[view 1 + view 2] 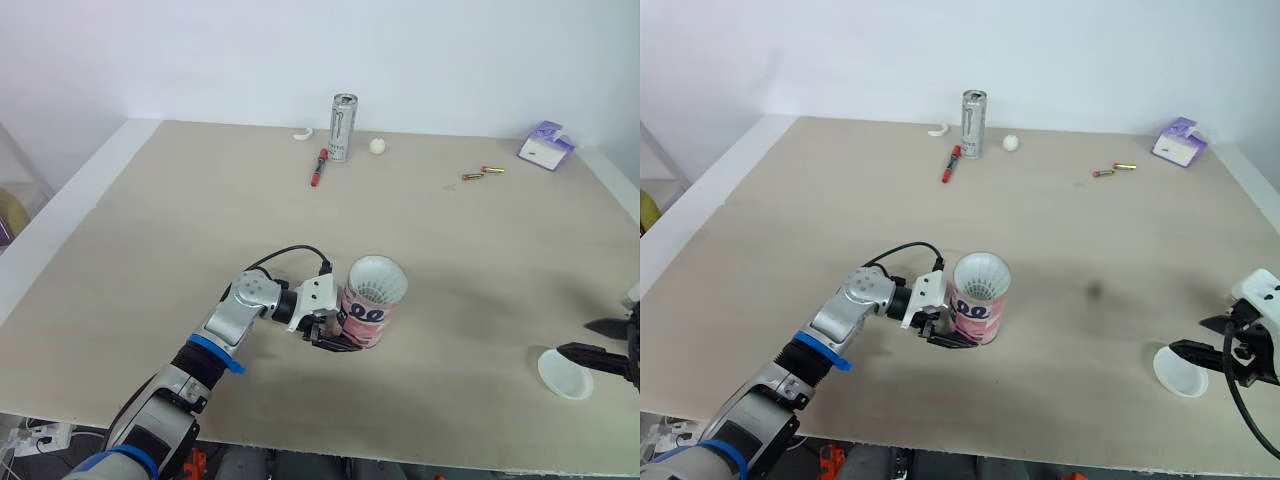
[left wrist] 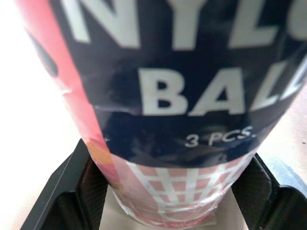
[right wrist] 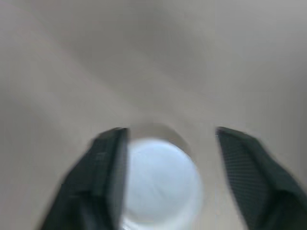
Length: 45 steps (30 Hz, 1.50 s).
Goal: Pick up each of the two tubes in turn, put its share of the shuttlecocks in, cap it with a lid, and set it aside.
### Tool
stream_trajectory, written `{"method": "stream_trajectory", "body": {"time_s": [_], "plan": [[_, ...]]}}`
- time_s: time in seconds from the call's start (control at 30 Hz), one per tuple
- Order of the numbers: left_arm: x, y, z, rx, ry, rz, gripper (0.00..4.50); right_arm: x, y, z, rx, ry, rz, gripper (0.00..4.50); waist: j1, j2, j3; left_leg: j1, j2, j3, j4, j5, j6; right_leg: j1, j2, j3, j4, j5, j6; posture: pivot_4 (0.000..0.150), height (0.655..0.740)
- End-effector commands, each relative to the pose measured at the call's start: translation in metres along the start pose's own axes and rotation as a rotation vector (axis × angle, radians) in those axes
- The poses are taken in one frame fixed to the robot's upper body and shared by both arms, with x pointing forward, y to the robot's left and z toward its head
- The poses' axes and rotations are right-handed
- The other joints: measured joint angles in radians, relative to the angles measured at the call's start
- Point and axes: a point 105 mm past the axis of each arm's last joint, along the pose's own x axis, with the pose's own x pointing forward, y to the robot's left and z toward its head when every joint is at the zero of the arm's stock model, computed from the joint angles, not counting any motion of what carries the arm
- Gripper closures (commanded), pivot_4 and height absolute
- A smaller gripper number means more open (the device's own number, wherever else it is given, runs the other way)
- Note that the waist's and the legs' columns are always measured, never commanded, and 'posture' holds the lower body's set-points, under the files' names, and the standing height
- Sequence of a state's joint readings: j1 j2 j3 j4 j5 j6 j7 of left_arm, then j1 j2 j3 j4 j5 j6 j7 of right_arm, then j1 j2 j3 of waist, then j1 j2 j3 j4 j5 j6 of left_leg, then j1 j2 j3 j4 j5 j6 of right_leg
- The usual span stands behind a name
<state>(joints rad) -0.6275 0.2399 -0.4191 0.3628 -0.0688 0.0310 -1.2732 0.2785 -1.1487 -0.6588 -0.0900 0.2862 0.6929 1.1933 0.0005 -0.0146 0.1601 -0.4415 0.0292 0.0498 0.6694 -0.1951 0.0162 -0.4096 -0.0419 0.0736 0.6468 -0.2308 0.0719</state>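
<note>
Capping step: left gripper (image 1: 335,335) fingers clamp the tube (image 1: 368,310), upright mid-table (image 1: 200,220) w/ shuttlecock (image 1: 378,278) inside; right gripper (image 3: 168,143) fingers, spread wide, bracket the lid (image 3: 160,177) at front-right; next req. closing, lifting, aligning over tube.

2 head eyes looking down over shared table (image 1: 200,230), wrist cameras close-up

Setting: robot test lab, by appearance.
Surroundings: bare white wall (image 1: 200,50) behind a plain beige tabletop (image 1: 180,250).
Props: unrelated oddments at the far edge, namely drink can (image 1: 343,126), red marker (image 1: 319,167), two batteries (image 1: 482,174).
Floor: loose cables (image 1: 40,436) below the near edge.
</note>
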Motion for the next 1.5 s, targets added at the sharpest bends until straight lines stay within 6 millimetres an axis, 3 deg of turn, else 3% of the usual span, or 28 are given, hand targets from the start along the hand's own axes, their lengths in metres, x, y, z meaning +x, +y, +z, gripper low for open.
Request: {"method": "stream_trajectory", "body": {"time_s": [0.03, 0.6, 0.67, 0.73, 0.93, 0.97, 1.03, 1.3, 1.4, 1.5], "plan": [[0.004, -0.013, -0.013, -0.033, 0.052, -0.065, 1.25, -0.002, -0.009, 0.001, -0.028, 0.019, -0.009, 0.16, 0.0, -0.001, 0.001, 0.002, 0.0, 0.0, 0.0, 0.0, 0.0, 0.001, 0.0, 0.0, 0.0, 0.0, -0.001, 0.15, 0.74], [0.003, -0.019, -0.016, -0.034, 0.052, -0.057, 1.25, 0.018, -0.019, -0.027, 0.013, 0.132, 0.077, 0.16, -0.003, 0.003, -0.002, 0.004, -0.001, 0.0, -0.007, -0.001, -0.002, 0.002, 0.0, 0.002, 0.0, -0.007, -0.001, 0.15, 0.74], [0.002, -0.019, -0.016, -0.038, 0.05, -0.052, 1.25, 0.019, -0.019, -0.03, 0.009, 0.146, 0.084, 1.0, -0.002, 0.003, -0.002, 0.004, -0.001, 0.0, -0.007, -0.001, -0.002, 0.002, 0.0, 0.002, 0.0, -0.007, -0.001, 0.15, 0.74], [0.002, -0.019, -0.016, -0.038, 0.05, -0.051, 1.25, 0.02, -0.017, -0.031, 0.005, 0.147, 0.094, 1.41, -0.002, 0.003, -0.002, 0.004, -0.001, 0.0, -0.007, -0.001, -0.002, 0.002, 0.0, 0.002, 0.0, -0.007, -0.001, 0.15, 0.74], [0.002, -0.018, -0.016, -0.033, 0.055, -0.048, 1.25, 0.022, -0.013, -0.033, -0.017, 0.15, 0.113, 3.34, -0.002, 0.003, -0.002, 0.004, -0.001, 0.0, -0.007, -0.001, -0.002, 0.002, 0.001, 0.002, 0.0, -0.007, -0.001, 0.15, 0.74], [0.002, -0.018, -0.016, -0.033, 0.056, -0.048, 1.25, 0.023, -0.012, -0.032, -0.018, 0.147, 0.115, 3.9, -0.002, 0.003, -0.002, 0.004, -0.001, 0.0, -0.007, -0.001, -0.002, 0.002, 0.001, 0.002, 0.0, -0.007, -0.001, 0.15, 0.74], [0.002, -0.017, -0.017, -0.037, 0.057, -0.044, 1.25, 0.023, -0.011, -0.031, -0.033, 0.142, 0.117, 4.34, -0.002, 0.003, -0.002, 0.004, -0.001, 0.0, -0.007, -0.001, -0.002, 0.002, 0.001, 0.002, 0.0, -0.007, -0.001, 0.15, 0.74], [-0.001, -0.011, -0.019, -0.099, 0.034, 0.003, 1.25, 0.025, -0.003, -0.008, -0.141, 0.054, 0.117, 4.34, -0.003, 0.003, -0.002, 0.004, -0.001, 0.0, -0.007, -0.001, -0.002, 0.002, 0.001, 0.002, 0.0, -0.007, -0.001, 0.15, 0.74], [-0.003, -0.007, -0.021, -0.124, 0.03, 0.019, 1.25, 0.021, 0.003, 0.011, -0.21, 0.002, 0.127, 4.34, -0.002, 0.003, -0.002, 0.004, -0.001, 0.0, -0.006, -0.001, -0.002, 0.002, 0.001, 0.002, 0.0, -0.006, -0.001, 0.15, 0.74], [-0.005, -0.006, -0.027, -0.143, 0.045, 0.025, 1.25, 0.011, 0.02, 0.054, -0.359, -0.106, 0.174, 4.34, -0.003, 0.003, -0.002, 0.005, -0.001, 0.0, -0.006, -0.001, -0.002, 0.003, 0.001, 0.002, 0.0, -0.005, -0.001, 0.15, 0.74]]}}
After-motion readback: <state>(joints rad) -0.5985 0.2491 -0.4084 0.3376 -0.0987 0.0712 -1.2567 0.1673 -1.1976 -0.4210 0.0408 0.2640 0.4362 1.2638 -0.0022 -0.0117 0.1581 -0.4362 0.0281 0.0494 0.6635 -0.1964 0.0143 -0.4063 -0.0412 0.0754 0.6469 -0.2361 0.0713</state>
